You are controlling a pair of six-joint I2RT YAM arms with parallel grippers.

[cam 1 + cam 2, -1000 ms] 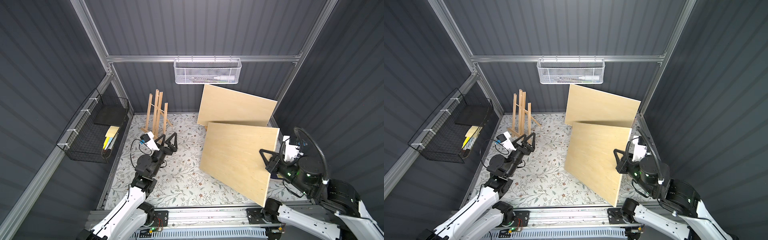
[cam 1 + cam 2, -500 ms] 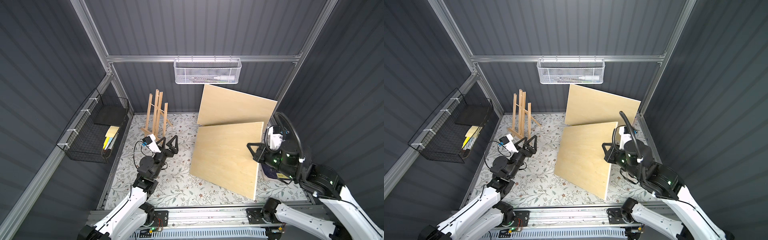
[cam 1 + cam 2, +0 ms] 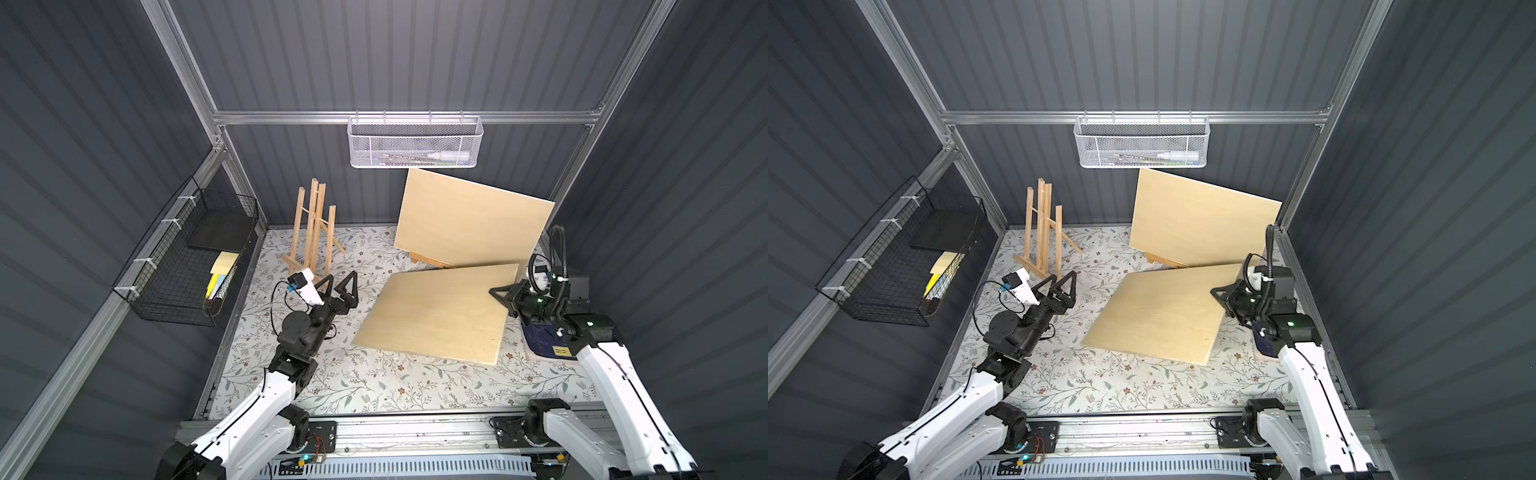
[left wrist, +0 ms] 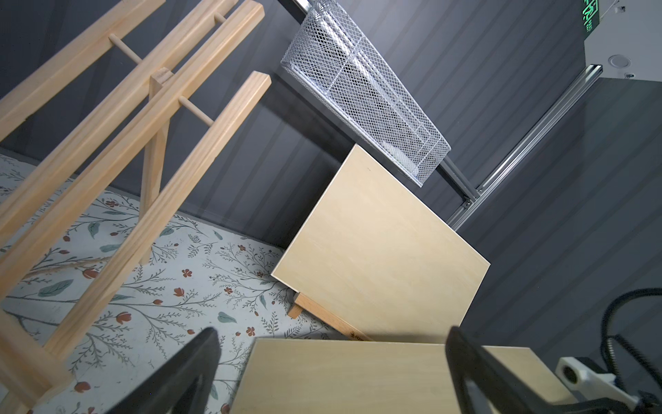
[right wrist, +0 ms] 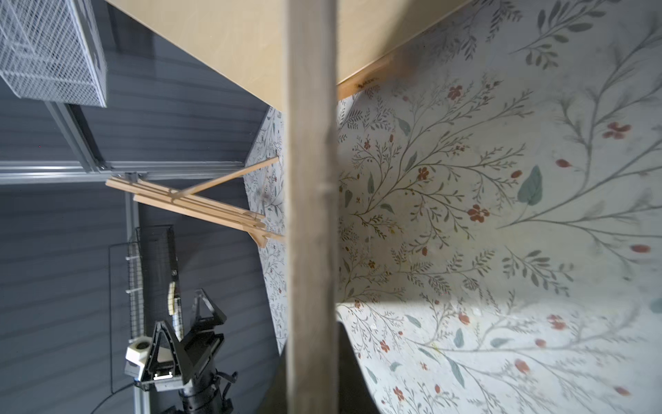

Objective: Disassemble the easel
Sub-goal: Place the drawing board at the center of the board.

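Two plywood panels show in both top views. The back panel (image 3: 469, 224) leans upright at the rear right. The held panel (image 3: 440, 311) is tilted, its right edge raised and pinched in the closed jaws of the right gripper (image 3: 496, 293). The bare easel (image 3: 313, 232) stands upright at the rear left of the floral worktop (image 3: 374, 386). The left gripper (image 3: 343, 274) hovers just in front of it, jaws wide open and holding nothing.

Left wrist view: the easel is close by, and the back panel rests on a wooden ledge (image 4: 322, 317) beyond the spread fingers (image 4: 193, 365).

Right wrist view: the held panel's edge runs straight through the middle, clamped, with the easel further off.
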